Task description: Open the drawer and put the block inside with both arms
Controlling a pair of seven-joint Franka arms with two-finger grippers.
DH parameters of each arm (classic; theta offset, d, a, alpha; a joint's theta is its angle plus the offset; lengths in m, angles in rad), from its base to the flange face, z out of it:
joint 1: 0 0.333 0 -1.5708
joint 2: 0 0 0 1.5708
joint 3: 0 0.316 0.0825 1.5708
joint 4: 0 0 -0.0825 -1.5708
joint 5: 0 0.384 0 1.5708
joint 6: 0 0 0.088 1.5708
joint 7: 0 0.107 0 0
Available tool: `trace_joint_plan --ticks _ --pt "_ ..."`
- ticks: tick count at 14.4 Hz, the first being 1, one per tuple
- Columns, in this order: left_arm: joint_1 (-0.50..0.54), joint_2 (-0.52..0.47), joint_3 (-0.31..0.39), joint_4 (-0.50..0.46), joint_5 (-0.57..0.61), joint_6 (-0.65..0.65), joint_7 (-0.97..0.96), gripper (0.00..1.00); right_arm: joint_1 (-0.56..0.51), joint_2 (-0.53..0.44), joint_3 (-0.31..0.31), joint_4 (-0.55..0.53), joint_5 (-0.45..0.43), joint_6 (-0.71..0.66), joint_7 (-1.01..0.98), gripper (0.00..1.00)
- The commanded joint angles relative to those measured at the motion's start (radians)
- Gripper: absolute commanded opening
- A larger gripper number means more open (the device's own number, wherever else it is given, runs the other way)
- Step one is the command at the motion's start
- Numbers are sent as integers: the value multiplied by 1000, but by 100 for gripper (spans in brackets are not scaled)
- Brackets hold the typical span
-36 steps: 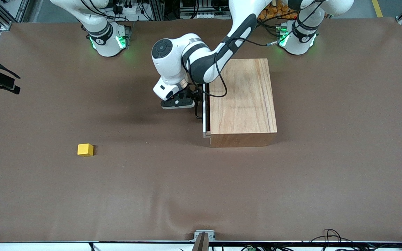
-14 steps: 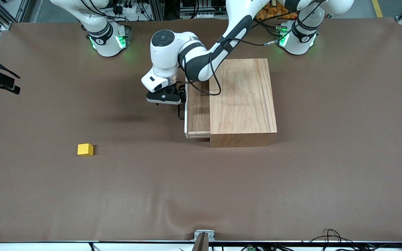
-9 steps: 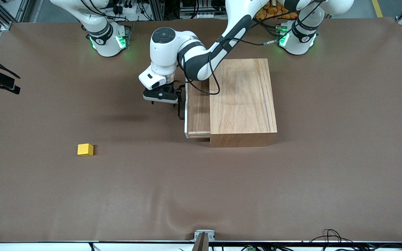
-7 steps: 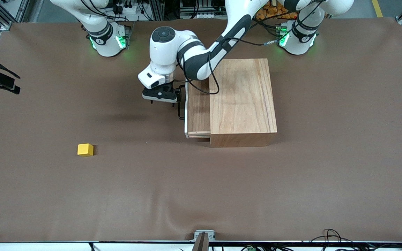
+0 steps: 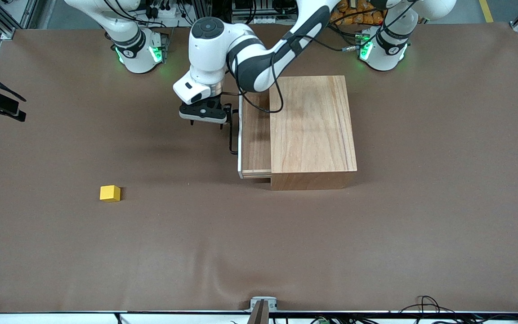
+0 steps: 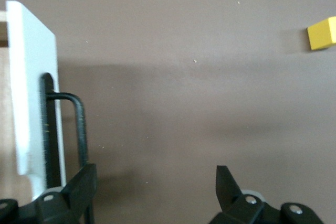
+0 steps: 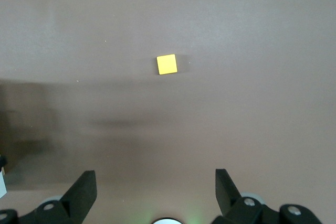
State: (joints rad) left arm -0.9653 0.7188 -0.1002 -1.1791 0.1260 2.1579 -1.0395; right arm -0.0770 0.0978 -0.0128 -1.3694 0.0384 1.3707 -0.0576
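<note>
brown table (image 5: 259,252) | block (image 5: 109,193) alone | left hand (image 5: 203,112) spread by drawer (image 5: 254,135) handle (image 5: 231,135)

My front camera looks down from high across the worktop (image 5: 259,252), facing both bases. My left wrist camera sits close beside the drawer (image 6: 31,103); my right wrist camera looks straight down. All three share the block (image 7: 167,64).

Box (image 5: 313,130) and drawer (image 5: 255,135): light grained wood; drawer front matt white. Table cover (image 5: 259,234): matt brown, slightly wrinkled.
</note>
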Motion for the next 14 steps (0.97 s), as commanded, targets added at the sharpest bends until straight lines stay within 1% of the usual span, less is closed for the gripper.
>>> trace_joint_plan --ticks 1,3,6,8,10,11,14 --pt "69 -74 -59 -16 -17 -96 1 100 -18 -1 10 9 2 -2 -8 100" --pt "135 -131 -97 -20 -17 -150 7 100 -23 0 8 10 -2 -2 -8 100" --pt "232 -205 -151 -27 -17 -272 12 100 -32 5 7 10 -2 4 -7 100" --pt "273 -255 -153 -39 -16 -347 47 100 -41 5 7 9 -2 34 -8 100" --pt "334 -317 -154 -62 -20 -412 149 100 -46 7 7 9 -8 38 -7 100" --pt "364 -347 -156 -73 -29 -440 183 100 -52 20 7 9 -8 38 -8 100" --pt "451 -427 -157 -109 -49 -530 268 100 -56 127 8 12 -3 51 -8 100"
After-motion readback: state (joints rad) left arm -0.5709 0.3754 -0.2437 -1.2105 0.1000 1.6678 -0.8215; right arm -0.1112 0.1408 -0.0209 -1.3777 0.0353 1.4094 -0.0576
